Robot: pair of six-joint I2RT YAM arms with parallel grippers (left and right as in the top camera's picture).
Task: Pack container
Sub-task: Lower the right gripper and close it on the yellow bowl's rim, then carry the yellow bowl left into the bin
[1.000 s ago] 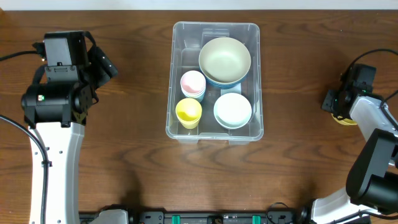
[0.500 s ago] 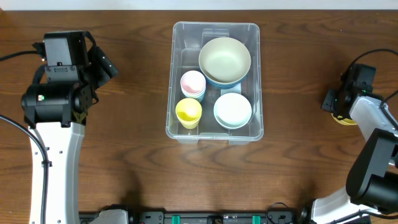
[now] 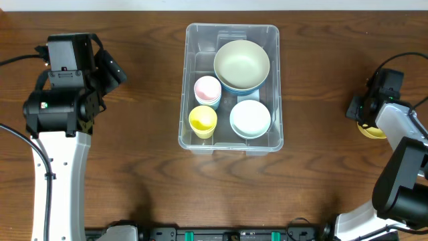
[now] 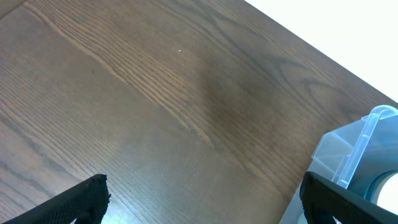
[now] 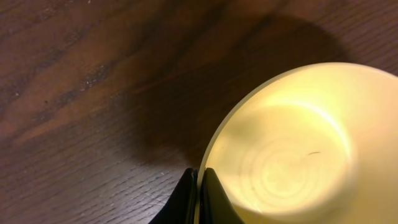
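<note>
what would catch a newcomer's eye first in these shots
The clear container in the middle of the table stands out, already holding a big pale green bowl, a white bowl, a pink cup and a yellow cup. Then, far right, the right gripper has its jaws pinched on the rim of a pale yellow cup outside the container.

Dark brown wooden table (image 3: 134, 167) with long, clear grain, filling almost the whole overhead view. Along the far edge, only a thin pale strip (image 3: 214, 3), too narrow to identify. Soft, even light from above, with faint shadows on the wood.
</note>
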